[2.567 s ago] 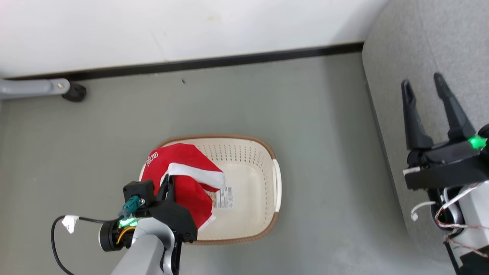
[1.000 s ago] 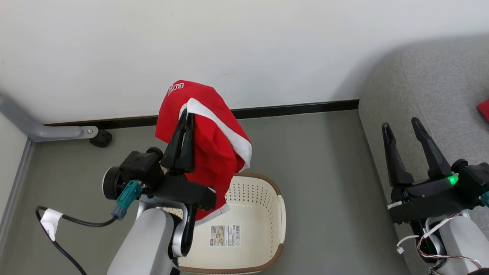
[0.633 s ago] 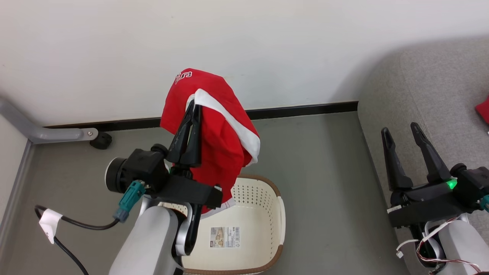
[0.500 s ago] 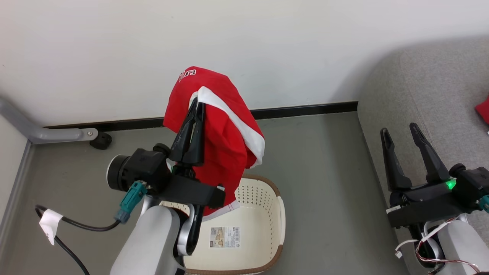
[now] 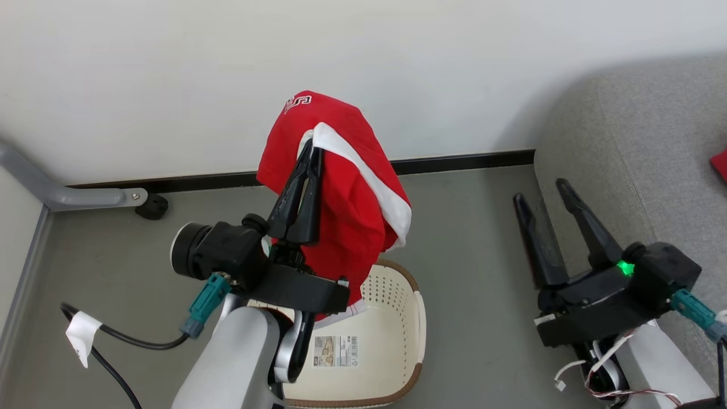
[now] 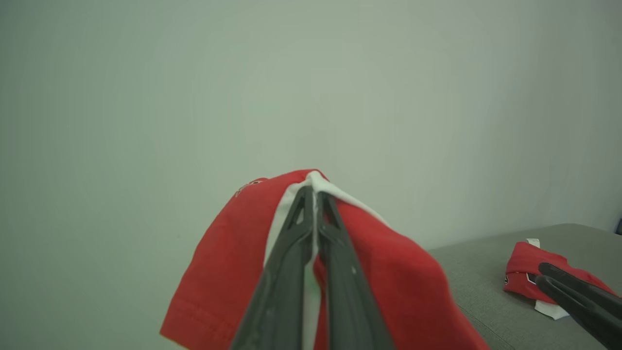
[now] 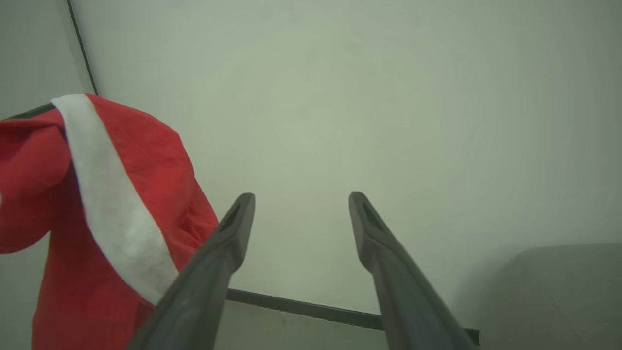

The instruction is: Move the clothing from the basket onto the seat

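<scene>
At the far left of your head view a grey metal bar (image 5: 62, 196) runs along the foot of the wall (image 5: 170, 68), and below it a black cable (image 5: 130, 341) carries a white tag (image 5: 82, 336) whose marking is too small to read. Next comes your left gripper (image 5: 311, 154), raised in front of the wall with its two fingers pressed tight together on the white stripe of the red garment (image 5: 346, 221). The cloth drapes over both sides of the fingers and hangs clear above the left part of the basket (image 5: 419, 318). White outlined lettering (image 5: 298, 103) sits near the top fold of the garment, but it is creased and you cannot read it. The basket stands on the grey floor (image 5: 471, 244), cream with a brown rim, and the label sticker (image 5: 335, 350) on its inside bottom shows a barcode and a small picture, the print too fine to read. Further right, your right gripper (image 5: 540, 191) hangs over the floor just beside the seat (image 5: 642, 142), its fingers spread wide with nothing between them and a green light lit on its body. On the grey seat, at the right edge, lies a second red garment (image 5: 720, 165); your left wrist view shows it crumpled there with a white panel and a small patch that you cannot read
</scene>
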Motion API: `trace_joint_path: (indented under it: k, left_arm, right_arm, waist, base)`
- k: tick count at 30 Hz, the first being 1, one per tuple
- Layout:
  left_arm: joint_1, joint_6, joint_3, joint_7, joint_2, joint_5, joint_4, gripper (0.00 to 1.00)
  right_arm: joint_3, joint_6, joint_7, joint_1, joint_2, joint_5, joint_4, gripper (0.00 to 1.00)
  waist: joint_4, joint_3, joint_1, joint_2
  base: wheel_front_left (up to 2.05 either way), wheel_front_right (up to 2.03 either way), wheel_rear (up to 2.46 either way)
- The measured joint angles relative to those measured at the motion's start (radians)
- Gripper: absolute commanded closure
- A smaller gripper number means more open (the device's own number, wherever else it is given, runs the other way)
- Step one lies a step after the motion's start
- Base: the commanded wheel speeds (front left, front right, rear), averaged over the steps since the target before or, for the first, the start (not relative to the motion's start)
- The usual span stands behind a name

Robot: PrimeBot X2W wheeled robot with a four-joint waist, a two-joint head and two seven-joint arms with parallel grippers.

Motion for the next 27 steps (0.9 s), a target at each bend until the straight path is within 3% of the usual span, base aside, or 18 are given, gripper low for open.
trace_joint_path:
  k: [12, 27]
  left_arm:
    - [-0.012, 0.010, -0.062, 0.000, 0.001, -0.007, -0.016, 1.00]
    - [-0.030, 0.028, -0.100, 0.000, 0.001, -0.019, -0.044, 1.00]
  right_arm:
    - [0.269, 0.000, 0.000, -0.084, -0.042, 0.028, -0.059, 0.00]
    - [0.442, 0.001, 0.001, -0.218, -0.069, 0.035, 0.090, 0.00]
  waist:
    - [0.021, 0.014, 0.0000, 0.0001]
    - [0.053, 0.033, 0.0000, 0.0001]
  base:
    - [0.00, 0.00, 0.00]
    - [0.00, 0.00, 0.00]
